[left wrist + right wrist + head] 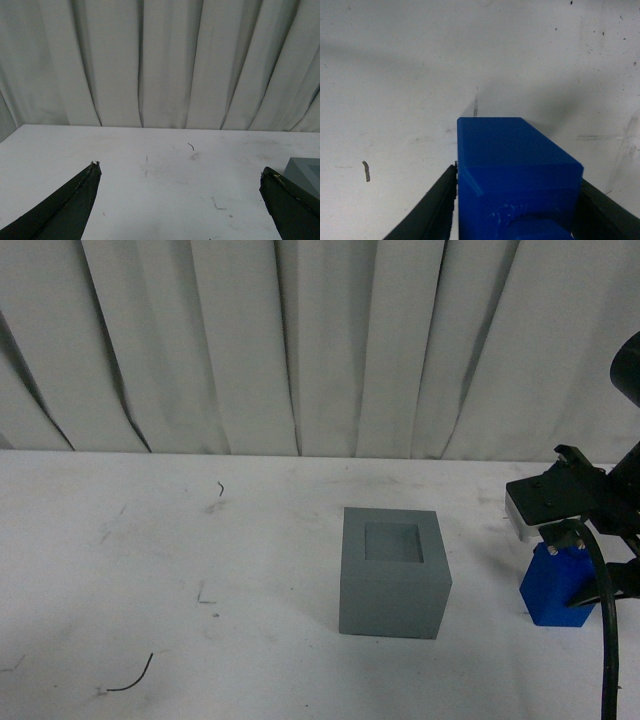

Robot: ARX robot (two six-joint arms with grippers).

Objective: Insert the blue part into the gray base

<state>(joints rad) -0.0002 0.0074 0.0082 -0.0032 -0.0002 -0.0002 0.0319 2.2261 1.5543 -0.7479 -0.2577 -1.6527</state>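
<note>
The gray base (392, 572) is a matte gray cube with a square recess in its top, standing mid-table; a corner of it shows in the left wrist view (306, 172). The blue part (555, 587) stands on the table to the right of the base. My right gripper (568, 552) is shut on it from above. In the right wrist view the blue part (512, 175) fills the space between the dark fingers (432, 207), its round stud near the camera. My left gripper (180, 172) is open and empty, over bare table left of the base.
The white table (200, 540) carries scuffs and a few small dark wire scraps (130, 680). A pleated white curtain (300, 340) closes off the back. A black cable (605, 630) hangs by the right arm.
</note>
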